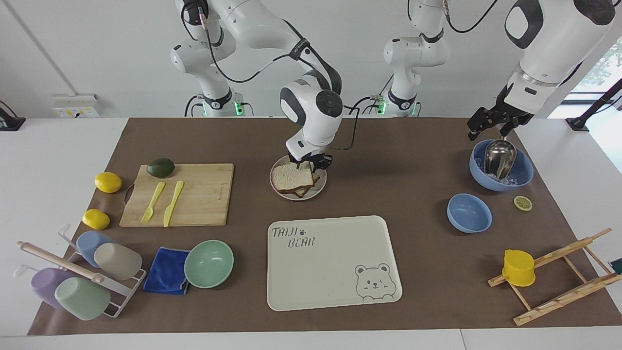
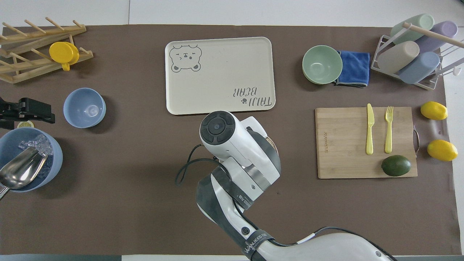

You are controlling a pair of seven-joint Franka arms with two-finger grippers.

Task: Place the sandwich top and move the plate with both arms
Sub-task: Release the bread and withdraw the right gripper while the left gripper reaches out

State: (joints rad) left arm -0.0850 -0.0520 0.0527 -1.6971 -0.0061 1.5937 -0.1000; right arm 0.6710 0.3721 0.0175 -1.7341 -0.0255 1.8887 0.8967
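Bread, a squarish pale speckled slice with a thin brown crust (image 1: 292,177), lies on the lower slice in the small round off-white plate (image 1: 320,188), directly under the right gripper (image 1: 308,163). I cannot tell whether that gripper grips it. The left gripper (image 1: 491,122) hangs open over the blue ice bowl (image 1: 524,176), well apart from the plate, so it has the longer reach for the two-armed carry.

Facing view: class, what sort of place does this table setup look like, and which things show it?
Probably a robot lab staged as a kitchen: a chopping board with plastic cutlery, a plate of bread, and a cup rack, with white robot arms mounted along the table's edge.
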